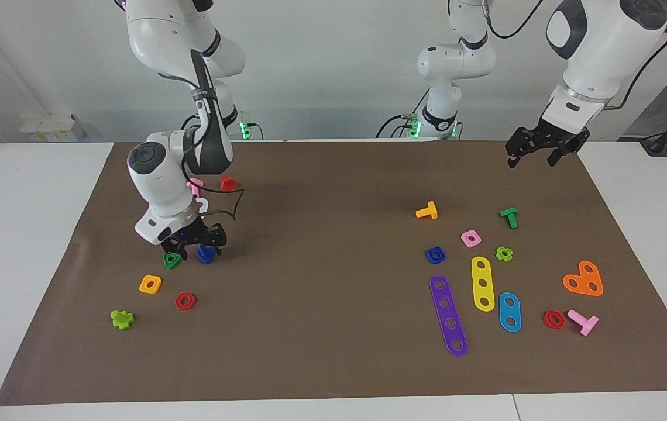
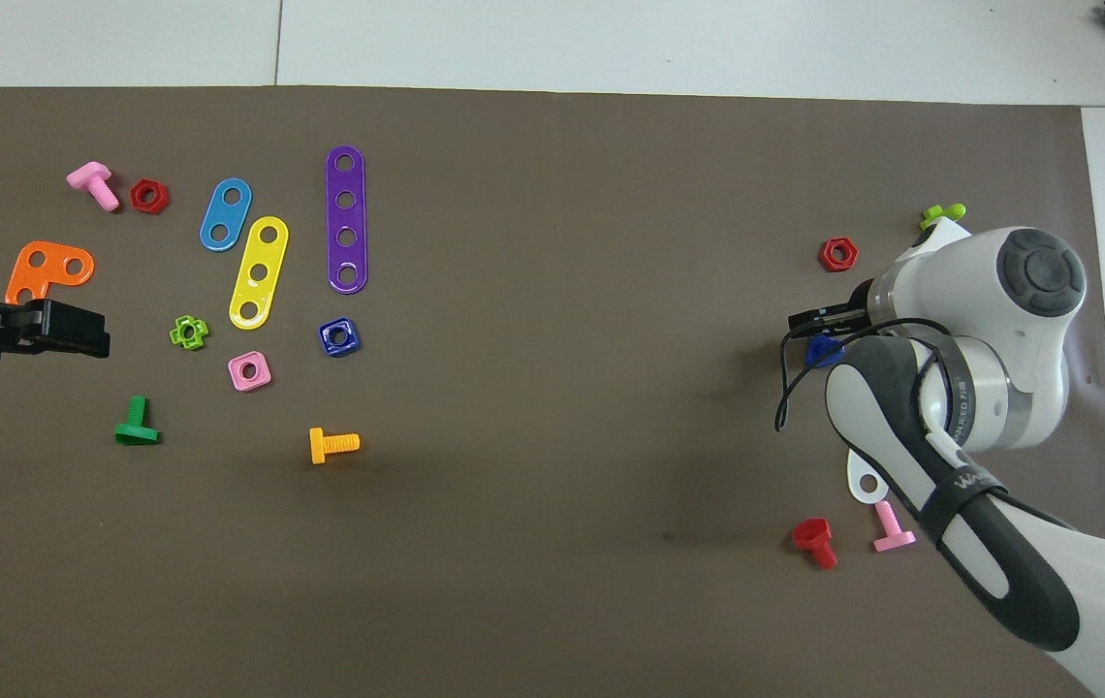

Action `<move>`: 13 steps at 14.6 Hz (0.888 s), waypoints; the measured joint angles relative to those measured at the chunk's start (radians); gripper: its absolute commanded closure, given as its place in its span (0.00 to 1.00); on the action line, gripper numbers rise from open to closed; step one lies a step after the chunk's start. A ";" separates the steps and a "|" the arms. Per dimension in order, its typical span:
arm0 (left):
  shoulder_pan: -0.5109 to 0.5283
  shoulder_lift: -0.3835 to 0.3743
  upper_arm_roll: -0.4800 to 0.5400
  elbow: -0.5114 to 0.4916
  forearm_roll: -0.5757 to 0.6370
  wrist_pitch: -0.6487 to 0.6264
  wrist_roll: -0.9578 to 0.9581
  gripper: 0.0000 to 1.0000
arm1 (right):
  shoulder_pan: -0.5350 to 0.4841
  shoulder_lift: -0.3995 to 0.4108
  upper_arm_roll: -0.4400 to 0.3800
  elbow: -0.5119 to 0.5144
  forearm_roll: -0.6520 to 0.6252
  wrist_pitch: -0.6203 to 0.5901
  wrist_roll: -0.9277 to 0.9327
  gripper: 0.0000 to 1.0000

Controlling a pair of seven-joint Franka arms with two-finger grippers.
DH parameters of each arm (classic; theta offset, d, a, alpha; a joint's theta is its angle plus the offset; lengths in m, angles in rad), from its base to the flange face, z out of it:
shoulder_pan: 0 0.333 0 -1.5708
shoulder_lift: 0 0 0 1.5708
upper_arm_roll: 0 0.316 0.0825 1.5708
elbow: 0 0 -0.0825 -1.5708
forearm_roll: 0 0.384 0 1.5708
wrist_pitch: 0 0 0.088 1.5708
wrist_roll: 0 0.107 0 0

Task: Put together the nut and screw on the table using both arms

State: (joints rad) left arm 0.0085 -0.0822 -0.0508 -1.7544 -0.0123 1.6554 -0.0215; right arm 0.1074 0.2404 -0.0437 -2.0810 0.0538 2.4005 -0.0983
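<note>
Right gripper [image 1: 200,241] is low above the mat, open over the blue screw [image 1: 205,254] to pick it up, while left gripper [image 1: 535,153] waits open above the table [image 1: 29,234], blue nut [image 1: 435,255] untouched.

Overhead view: my right forearm hides most of the small blue plastic triangular-headed bolt [image 2: 819,351] and all but the tips of my right end effector [image 2: 829,325]; whether it grips cannot be told. My left end effector [image 2: 58,330] is cut by the edge.
</note>
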 measured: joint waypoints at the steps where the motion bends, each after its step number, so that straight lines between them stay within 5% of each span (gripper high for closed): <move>1: 0.000 0.000 0.000 0.000 0.000 0.000 0.000 0.00 | -0.001 0.001 -0.001 -0.011 0.000 0.012 -0.005 0.40; 13: 0.000 0.000 0.000 0.000 0.000 0.000 0.000 0.00 | -0.007 0.020 -0.001 -0.021 0.000 0.058 -0.015 0.46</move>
State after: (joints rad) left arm 0.0085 -0.0822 -0.0508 -1.7544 -0.0123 1.6554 -0.0215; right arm 0.1008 0.2607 -0.0448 -2.1022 0.0539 2.4580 -0.1135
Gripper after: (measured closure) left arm 0.000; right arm 0.454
